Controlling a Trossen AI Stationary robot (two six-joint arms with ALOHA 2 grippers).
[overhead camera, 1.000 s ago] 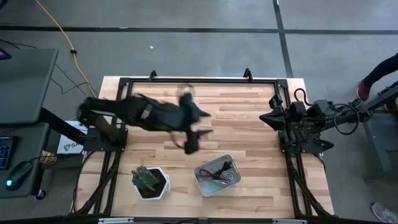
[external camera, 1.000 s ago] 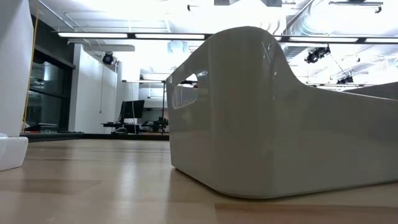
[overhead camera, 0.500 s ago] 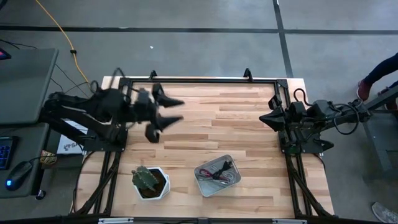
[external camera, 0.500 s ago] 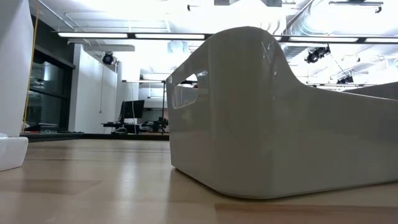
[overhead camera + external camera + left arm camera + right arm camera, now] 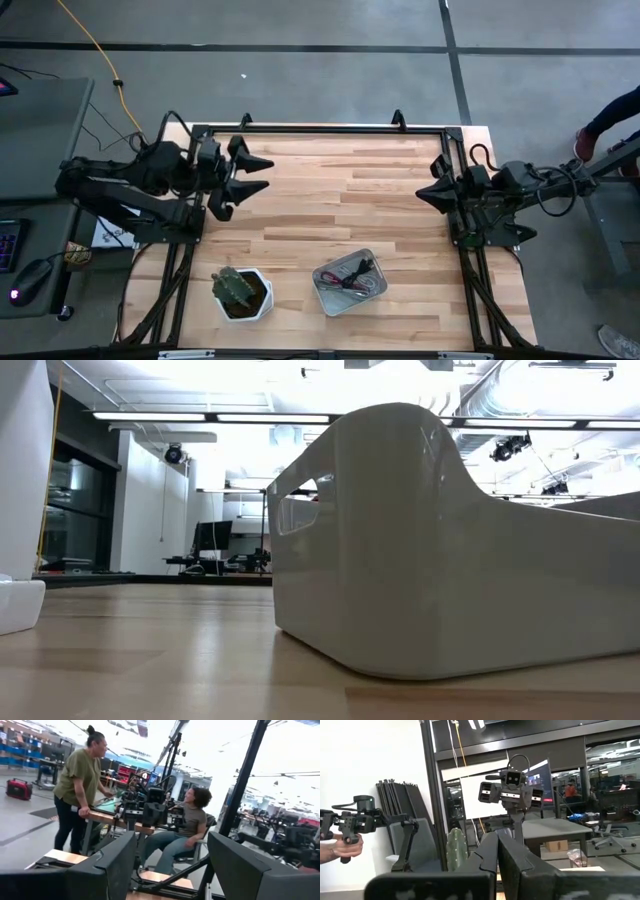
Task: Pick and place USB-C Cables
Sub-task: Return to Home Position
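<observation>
A: Why did the left gripper (image 5: 266,172) sit out at 9 o'clock, at the edge of the pale wooden plank table (image 5: 380,215), with nothing in it?

B: It looked parked to me. Its fingers (image 5: 107,867) were spread wide and empty, aimed toward 3 o'clock, and the arm was tucked over its own stand. I judged the carrying to be done, so it had no reason to reach in.

A: And the right gripper (image 5: 422,190)?

B: It waited at 3 o'clock, facing 9, with its fingers pressed together on nothing.

A: Where were the thin bundled USB-C cables (image 5: 350,282)?

B: They were in the small grey open-topped plastic bin (image 5: 320,290) near 6 o'clock, a shade toward 5. They lay in a loose tangle on its floor. I could pick out maroon and dark strands, but I couldn't count the bundles. I saw none on the planks outside it.

A: Did anything else hold something?

B: The white square pot (image 5: 262,305) at 7 o'clock held a green cactus (image 5: 233,287). It stood near the bin without touching it. From table height the bin's pale wall hid everything inside
</observation>
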